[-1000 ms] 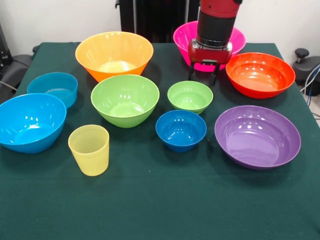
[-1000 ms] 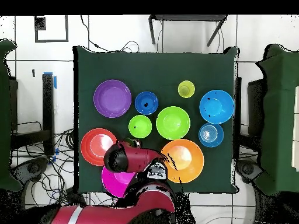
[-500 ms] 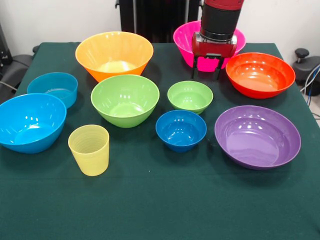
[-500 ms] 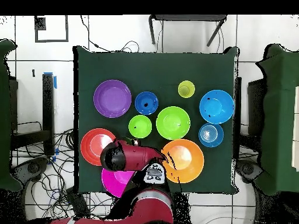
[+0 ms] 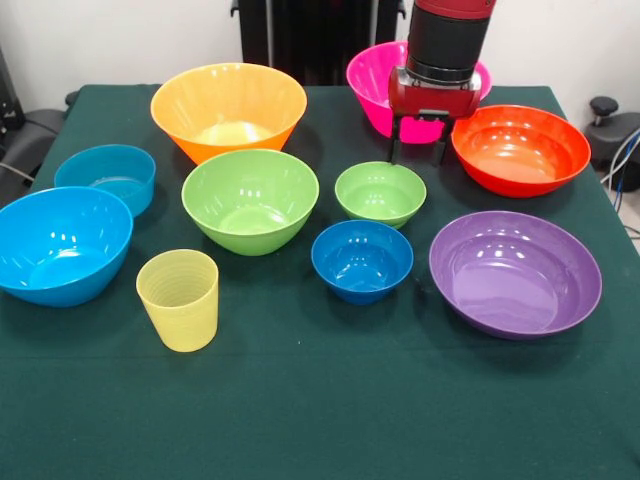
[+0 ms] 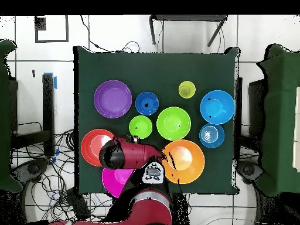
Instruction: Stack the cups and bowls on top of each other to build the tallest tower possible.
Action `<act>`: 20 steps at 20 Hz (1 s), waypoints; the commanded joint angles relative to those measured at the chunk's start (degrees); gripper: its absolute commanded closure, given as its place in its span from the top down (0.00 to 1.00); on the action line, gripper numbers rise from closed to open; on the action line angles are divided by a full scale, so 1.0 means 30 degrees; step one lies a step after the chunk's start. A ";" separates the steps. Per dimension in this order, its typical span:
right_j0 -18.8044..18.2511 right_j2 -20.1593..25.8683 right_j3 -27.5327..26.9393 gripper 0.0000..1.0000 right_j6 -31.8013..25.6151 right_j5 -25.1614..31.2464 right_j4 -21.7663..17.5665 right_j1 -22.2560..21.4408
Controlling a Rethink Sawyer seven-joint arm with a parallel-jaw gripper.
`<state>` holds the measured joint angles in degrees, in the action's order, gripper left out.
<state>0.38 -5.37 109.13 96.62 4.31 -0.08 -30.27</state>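
Across the dark green cloth of the worktop ten vessels stand apart, none stacked. At the far side, seen from the front, are the orange bowl, the pink bowl and the red-orange bowl. The middle row holds the small light-blue bowl, the large lime-green bowl and the small green bowl. Nearest the camera sit the big blue bowl, the yellow tumbler, the small dark-blue bowl and the purple bowl. White wall stands behind the worktop; from above, pale tiled floor with loose cables surrounds it, and a metal frame stands off its far edge.

The gripper hangs between the pink bowl and the red-orange bowl, just beyond the small green one, its black fingers spread apart with nothing between them. Against the view a second ago it has shifted slightly toward the red-orange bowl and risen a little; overhead, the arm has swung likewise. Every bowl and the tumbler lie as before.
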 commanded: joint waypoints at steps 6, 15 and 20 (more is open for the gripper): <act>-0.0324 0.1886 -0.1690 1.00 0.1585 0.3164 0.0000 -0.0500; -0.0315 0.1719 -0.2845 1.00 0.1457 0.3486 0.0023 -0.0440; -0.0575 0.2054 -0.4165 1.00 0.1285 0.3617 0.0206 0.0391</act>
<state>0.05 -5.38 105.29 96.62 8.62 -0.11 -31.65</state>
